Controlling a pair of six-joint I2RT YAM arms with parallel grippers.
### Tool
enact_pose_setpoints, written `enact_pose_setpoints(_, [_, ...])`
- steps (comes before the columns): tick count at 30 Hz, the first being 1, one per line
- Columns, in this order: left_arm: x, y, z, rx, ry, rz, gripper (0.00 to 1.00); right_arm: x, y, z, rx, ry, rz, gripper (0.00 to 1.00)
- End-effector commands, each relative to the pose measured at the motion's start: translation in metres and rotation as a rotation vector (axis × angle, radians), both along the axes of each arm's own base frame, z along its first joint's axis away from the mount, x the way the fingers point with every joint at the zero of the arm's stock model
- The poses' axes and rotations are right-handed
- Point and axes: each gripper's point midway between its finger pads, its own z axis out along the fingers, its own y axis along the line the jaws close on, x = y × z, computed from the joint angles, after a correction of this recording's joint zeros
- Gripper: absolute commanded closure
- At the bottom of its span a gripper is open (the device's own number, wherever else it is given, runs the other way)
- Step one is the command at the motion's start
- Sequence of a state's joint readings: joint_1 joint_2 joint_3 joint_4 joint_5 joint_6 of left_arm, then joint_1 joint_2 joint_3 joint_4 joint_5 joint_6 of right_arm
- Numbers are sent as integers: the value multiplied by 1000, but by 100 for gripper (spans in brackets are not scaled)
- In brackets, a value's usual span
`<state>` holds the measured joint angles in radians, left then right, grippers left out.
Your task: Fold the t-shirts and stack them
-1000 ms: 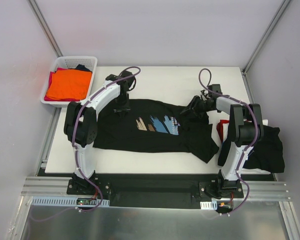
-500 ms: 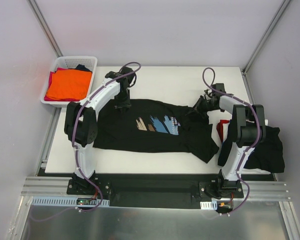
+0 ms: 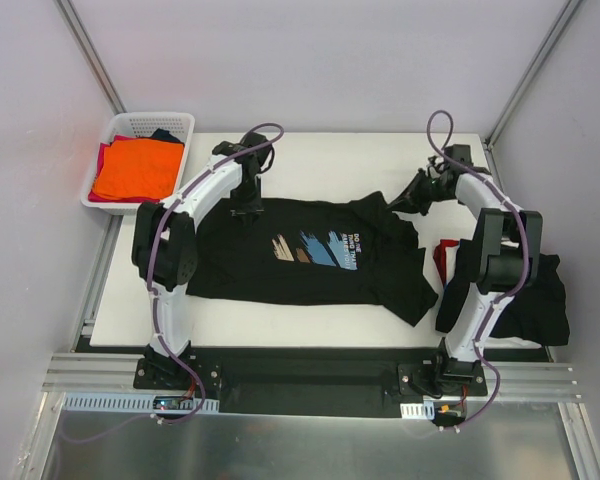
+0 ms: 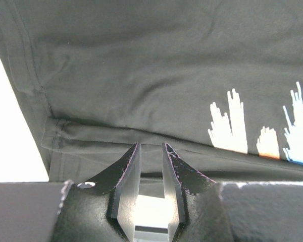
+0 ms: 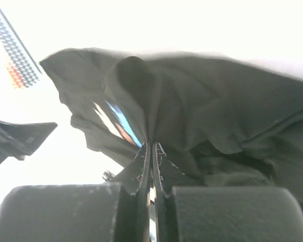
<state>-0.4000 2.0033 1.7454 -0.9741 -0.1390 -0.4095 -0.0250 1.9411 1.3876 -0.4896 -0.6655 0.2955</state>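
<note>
A black t-shirt [image 3: 300, 255] with a blue, tan and white print lies spread across the table's middle. My left gripper [image 3: 246, 208] hovers at its far left edge, the jaws a narrow gap apart [image 4: 151, 145]. Dark cloth [image 4: 141, 75] and a patch of white table show through that gap, nothing pinched. My right gripper [image 3: 417, 197] is at the far right, shut on a fold of the same shirt [image 5: 152, 144]. The cloth [image 5: 217, 101] is drawn up from the table into a peak at the closed fingertips.
A white lattice basket [image 3: 120, 125] at the back left holds an orange shirt [image 3: 138, 168] over other cloth. A dark pile [image 3: 535, 295] with a red piece [image 3: 443, 255] lies at the table's right edge. Bare white table [image 3: 330, 160] lies behind the shirt.
My right gripper shut on the shirt's right part and pulled it up toward the back right, raising a peak of cloth. The left gripper edged slightly farther back.
</note>
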Motion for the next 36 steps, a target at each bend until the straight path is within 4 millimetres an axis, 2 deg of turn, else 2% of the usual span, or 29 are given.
enact_pose_setpoints(1, [5, -7, 5, -13, -5, -7, 77, 19, -15, 59, -17, -124, 1, 99])
enact_pose_setpoints(2, [5, -8, 5, -17, -4, -5, 77, 23, -15, 68, -14, -146, 4, 99])
enact_pose_setpoints(5, [6, -9, 4, -24, -3, -1, 77, 20, -14, 78, -9, -151, 8, 99])
enact_pose_setpoints(8, [6, -10, 3, -28, 0, -1, 77, 14, -12, 90, 10, -159, 17, 99])
enact_pose_setpoints(11, [5, -11, 1, -29, 7, 2, 77, 0, -5, 98, 41, -152, 35, 99])
enact_pose_setpoints(15, [4, -10, -3, -25, 18, 6, 77, -31, -3, 89, 32, -109, 69, 99])
enact_pose_setpoints(16, [3, -9, -5, -19, 20, 9, 77, -42, -4, 77, 22, -80, 79, 99])
enact_pose_setpoints(20, [-4, 16, -21, 32, 71, 122, 77, -68, -4, 59, 15, -31, 96, 99])
enact_pose_setpoints(21, [-1, 34, -25, 39, 84, 199, 72, -71, -4, 57, 14, -27, 96, 99])
enact_pose_setpoints(23, [3, 51, -28, 60, 85, 241, 58, -78, -4, 52, 8, -16, 98, 99])
enact_pose_setpoints(24, [8, 64, -30, 84, 83, 262, 36, -79, -4, 51, 5, -16, 98, 99])
enact_pose_setpoints(25, [17, 72, -25, 103, 54, 274, 27, -81, -4, 50, 4, -12, 99, 99])
enact_pose_setpoints(27, [27, 90, -28, 114, 57, 311, 9, -85, -4, 48, 4, -2, 100, 99])
enact_pose_setpoints(28, [36, 95, -25, 100, 40, 332, 5, -86, -4, 47, 2, 0, 99, 99])
enact_pose_setpoints(29, [40, 100, -31, 90, 54, 356, 4, -88, -5, 46, 1, 7, 97, 99])
enact_pose_setpoints(31, [54, 115, -30, 54, 41, 405, 5, -89, -5, 47, 1, 8, 92, 99])
enact_pose_setpoints(32, [58, 116, -40, 48, 61, 397, 6, -89, -4, 47, 3, 10, 92, 99])
enact_pose_setpoints(34, [73, 115, -38, 24, 38, 375, 9, -88, -4, 49, 5, 8, 89, 99])
enact_pose_setpoints(36, [87, 104, -47, -36, 30, 310, 11, -88, -4, 50, 4, 15, 87, 99])
